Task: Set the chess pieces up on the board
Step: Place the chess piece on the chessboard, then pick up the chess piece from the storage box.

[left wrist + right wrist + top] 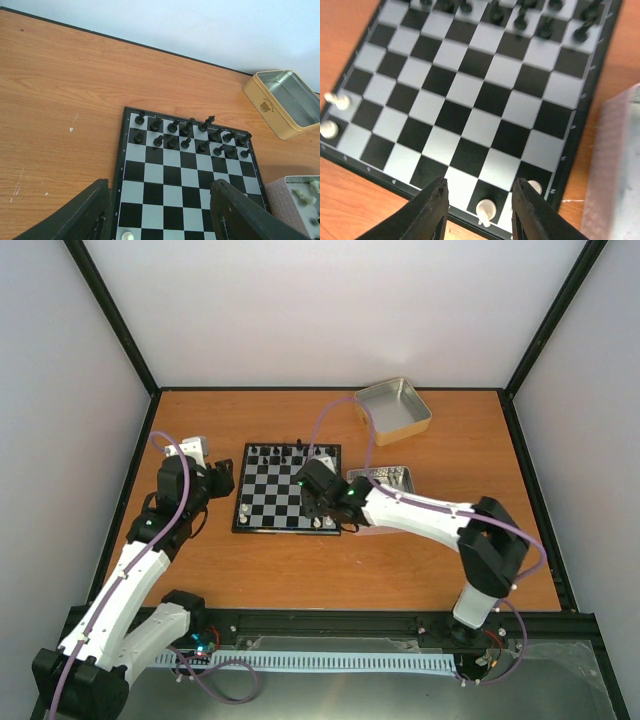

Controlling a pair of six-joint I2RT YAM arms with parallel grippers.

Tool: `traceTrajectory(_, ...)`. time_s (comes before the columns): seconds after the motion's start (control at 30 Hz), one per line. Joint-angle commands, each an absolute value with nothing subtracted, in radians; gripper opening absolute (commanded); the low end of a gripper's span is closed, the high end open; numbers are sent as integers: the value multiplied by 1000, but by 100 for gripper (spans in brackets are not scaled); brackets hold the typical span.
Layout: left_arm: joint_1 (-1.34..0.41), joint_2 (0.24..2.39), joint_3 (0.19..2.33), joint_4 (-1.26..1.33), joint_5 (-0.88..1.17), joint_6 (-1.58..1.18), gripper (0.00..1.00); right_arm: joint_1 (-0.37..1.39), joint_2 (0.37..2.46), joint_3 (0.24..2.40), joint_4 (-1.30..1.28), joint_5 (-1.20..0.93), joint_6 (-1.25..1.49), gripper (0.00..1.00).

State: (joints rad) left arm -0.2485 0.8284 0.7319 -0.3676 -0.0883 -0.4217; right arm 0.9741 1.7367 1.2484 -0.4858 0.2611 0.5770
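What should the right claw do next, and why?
Probably lift straight up. The right claw stands open around a white piece sitting upright on a near-edge square of the board. Rising should clear it without a knock; more white pieces wait in the tin beside it.

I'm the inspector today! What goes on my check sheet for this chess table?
Surface: wooden table, a few small white scuffs.
Job's things: board lies flat; black pieces stand in the two far rows; four white pieces show by its near corners.
Clutter: empty gold tin at the far right; small tray beside the board with more white pieces.
Hands: left hand open beside the board, holding nothing; right hand open, one finger on each side of a white piece, not touching it.
Cables: purple cables follow both arms; one loops near the tin.
Surroundings: white walls, black frame.
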Motion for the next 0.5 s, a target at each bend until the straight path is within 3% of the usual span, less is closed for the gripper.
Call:
traceTrajectory(0.0,-242,816,734,-347,-99,-434,56,933,1608,1202,-502,353,625,37)
traceTrajectory(0.23,-242,816,735,-344,-85,-434,56,772,1477,1057,-556,397,671,42)
traceTrajectory(0.47,-242,815,733,-344,-80,-433,57,590,1521,964,-518,288,624,43)
